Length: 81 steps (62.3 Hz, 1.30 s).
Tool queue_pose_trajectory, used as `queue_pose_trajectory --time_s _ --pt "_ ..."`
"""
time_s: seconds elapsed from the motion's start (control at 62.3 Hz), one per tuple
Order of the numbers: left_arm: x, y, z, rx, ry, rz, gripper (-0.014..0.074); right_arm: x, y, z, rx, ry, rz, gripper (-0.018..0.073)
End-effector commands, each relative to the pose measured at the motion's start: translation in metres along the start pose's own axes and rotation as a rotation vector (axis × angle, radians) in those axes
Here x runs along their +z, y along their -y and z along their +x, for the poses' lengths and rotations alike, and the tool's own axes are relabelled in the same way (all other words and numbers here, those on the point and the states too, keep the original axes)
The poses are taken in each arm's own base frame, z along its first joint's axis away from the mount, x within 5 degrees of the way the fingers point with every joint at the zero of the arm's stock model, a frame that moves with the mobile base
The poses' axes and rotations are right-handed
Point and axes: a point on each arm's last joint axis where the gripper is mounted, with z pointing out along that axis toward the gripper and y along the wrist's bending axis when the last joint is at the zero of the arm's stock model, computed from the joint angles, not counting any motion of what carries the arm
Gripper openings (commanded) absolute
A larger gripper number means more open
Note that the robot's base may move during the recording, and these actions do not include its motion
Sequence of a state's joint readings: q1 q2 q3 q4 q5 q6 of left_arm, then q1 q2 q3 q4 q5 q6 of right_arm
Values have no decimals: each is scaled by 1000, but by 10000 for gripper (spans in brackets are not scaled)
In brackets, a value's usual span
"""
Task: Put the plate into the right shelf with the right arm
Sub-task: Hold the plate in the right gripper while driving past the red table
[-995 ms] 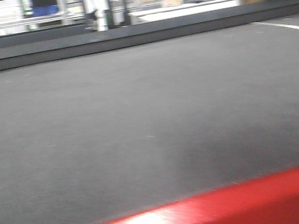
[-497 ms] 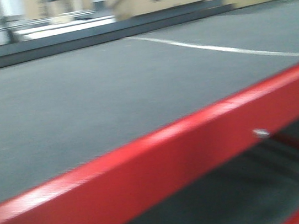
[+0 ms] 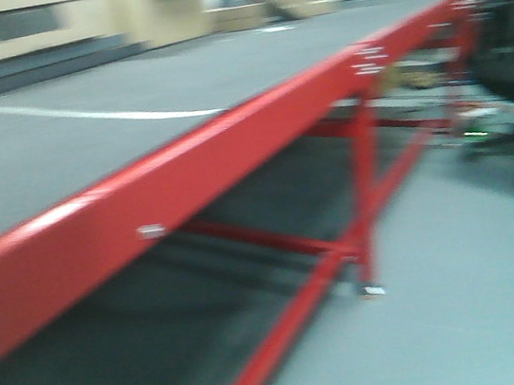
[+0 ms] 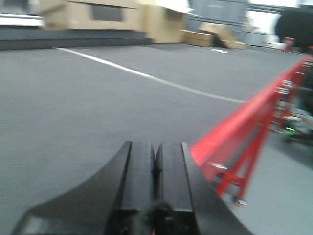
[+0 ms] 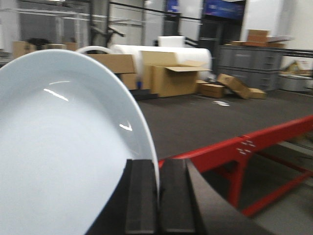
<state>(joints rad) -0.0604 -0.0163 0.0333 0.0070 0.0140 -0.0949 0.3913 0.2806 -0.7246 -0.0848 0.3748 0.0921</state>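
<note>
Right gripper (image 5: 157, 171) clamped the plate (image 5: 63, 147) by its rim, on edge, likely for carrying; left gripper (image 4: 156, 156) was closed, empty.

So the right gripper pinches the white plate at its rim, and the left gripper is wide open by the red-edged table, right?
No: the left gripper is shut, as the left wrist view shows, by the red-edged table. The right gripper does pinch the plate at its rim.
</note>
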Motion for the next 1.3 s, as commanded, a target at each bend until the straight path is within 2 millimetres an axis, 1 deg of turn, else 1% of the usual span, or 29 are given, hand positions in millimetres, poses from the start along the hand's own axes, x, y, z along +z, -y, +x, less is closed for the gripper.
queue_pose_trajectory --time_s 0.0,1.284 --pt "-1 0 -6 -6 92 7 -47 -1 -1 -18 -13 114 -4 54" --pt "-1 0 -6 -6 89 7 -47 1 -1 -17 -13 104 -3 54"
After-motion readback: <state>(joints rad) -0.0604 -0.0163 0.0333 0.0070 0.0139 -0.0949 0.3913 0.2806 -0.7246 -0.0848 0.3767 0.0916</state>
